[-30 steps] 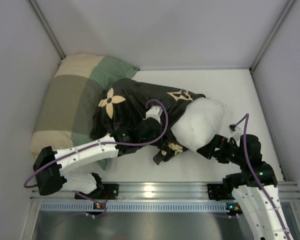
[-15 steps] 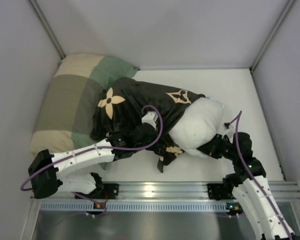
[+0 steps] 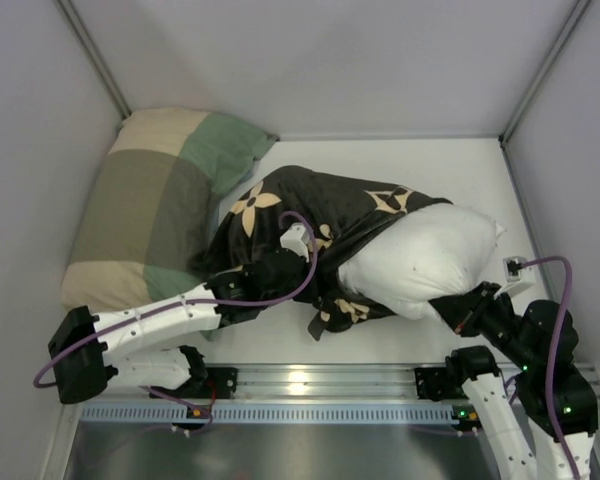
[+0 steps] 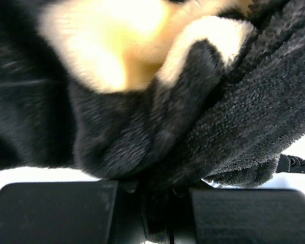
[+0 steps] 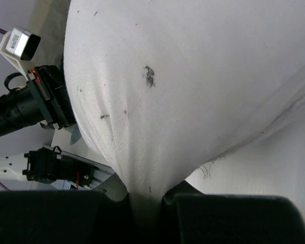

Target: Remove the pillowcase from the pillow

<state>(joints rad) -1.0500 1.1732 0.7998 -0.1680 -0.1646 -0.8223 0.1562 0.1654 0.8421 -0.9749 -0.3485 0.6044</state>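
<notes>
A white counter [image 3: 450,165] is seen between pale walls, and its far left corner is filled by a large green, beige and olive checked pillow [image 3: 145,205]. The white pillow [image 3: 430,262] is laid across the middle and right of the counter. Its right end is bare and plump, while its left part is covered by the pillowcase [image 3: 325,210]. The black pillowcase, marked with cream flower motifs, is bunched in folds over that left part, and its left edge is pressed against the checked pillow. A loose flap of it is spread on the counter toward the near edge.

The left arm is stretched from the near left corner up to the bunched fabric. In the wrist view, the left fingers [image 4: 107,213] are closed narrowly on a thick fold of the dark fleece. The right fingers [image 3: 458,306] are placed at the near right edge of the bare pillow, and a pinch of white cloth is held tightly between them [image 5: 101,216]. A few tiny dark specks are scattered over the white cloth.
</notes>
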